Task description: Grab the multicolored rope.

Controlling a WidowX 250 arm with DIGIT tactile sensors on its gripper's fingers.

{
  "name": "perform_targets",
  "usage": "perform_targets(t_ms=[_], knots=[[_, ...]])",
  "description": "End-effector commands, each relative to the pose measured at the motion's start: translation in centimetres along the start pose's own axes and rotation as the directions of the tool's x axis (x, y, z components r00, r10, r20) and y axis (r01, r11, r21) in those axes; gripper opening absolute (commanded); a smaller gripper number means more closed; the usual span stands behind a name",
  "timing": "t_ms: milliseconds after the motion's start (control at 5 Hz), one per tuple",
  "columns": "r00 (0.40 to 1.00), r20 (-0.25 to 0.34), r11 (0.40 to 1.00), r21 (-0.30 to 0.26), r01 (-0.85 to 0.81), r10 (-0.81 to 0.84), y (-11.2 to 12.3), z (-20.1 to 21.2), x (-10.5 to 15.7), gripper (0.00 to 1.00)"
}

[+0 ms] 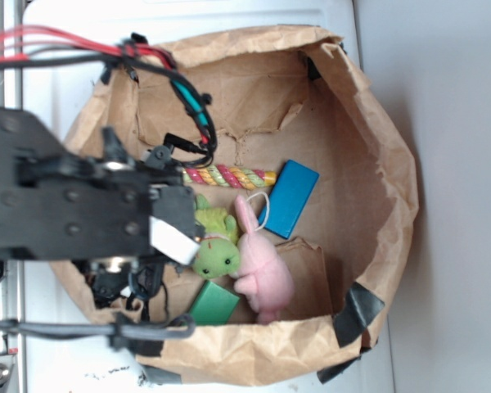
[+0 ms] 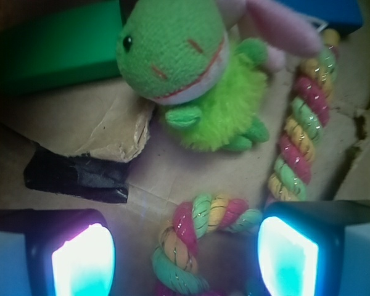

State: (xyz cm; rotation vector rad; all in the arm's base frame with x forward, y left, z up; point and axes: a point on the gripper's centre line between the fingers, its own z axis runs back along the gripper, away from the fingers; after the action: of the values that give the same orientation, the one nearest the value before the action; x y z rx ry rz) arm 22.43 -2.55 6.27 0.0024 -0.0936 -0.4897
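Note:
The multicolored rope (image 1: 229,176) lies on the bag floor, striped pink, yellow and green; its left part is hidden under the arm. In the wrist view its straight part (image 2: 299,132) runs up the right side and its hooked end (image 2: 200,237) curls between my fingers. My gripper (image 2: 185,262) is open, its glowing pads (image 2: 83,262) standing on either side of the hook, apart from it. In the exterior view the gripper is hidden under the black arm (image 1: 74,196).
All lies inside a brown paper bag (image 1: 376,139) with raised walls. A green plush toy (image 1: 213,246) and a pink plush bunny (image 1: 262,266) lie close beside the rope. A blue block (image 1: 290,196) and a green block (image 1: 214,303) lie nearby. Black tape (image 2: 80,172) is on the floor.

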Motion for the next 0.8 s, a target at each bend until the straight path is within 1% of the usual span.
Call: perform_targets(t_ms=[0, 200, 400, 600], knots=[[1.000, -0.011, 0.999, -0.045, 0.011, -0.011, -0.54, 1.45, 1.01, 1.00], [0.999, -0.021, 0.998, -0.050, 0.024, -0.025, -0.37, 1.37, 1.03, 1.00], [0.999, -0.001, 0.998, -0.049, 0.043, -0.043, -0.01, 1.66, 1.12, 1.00], [0.999, -0.001, 0.998, -0.049, 0.043, -0.043, -0.01, 1.66, 1.12, 1.00]])
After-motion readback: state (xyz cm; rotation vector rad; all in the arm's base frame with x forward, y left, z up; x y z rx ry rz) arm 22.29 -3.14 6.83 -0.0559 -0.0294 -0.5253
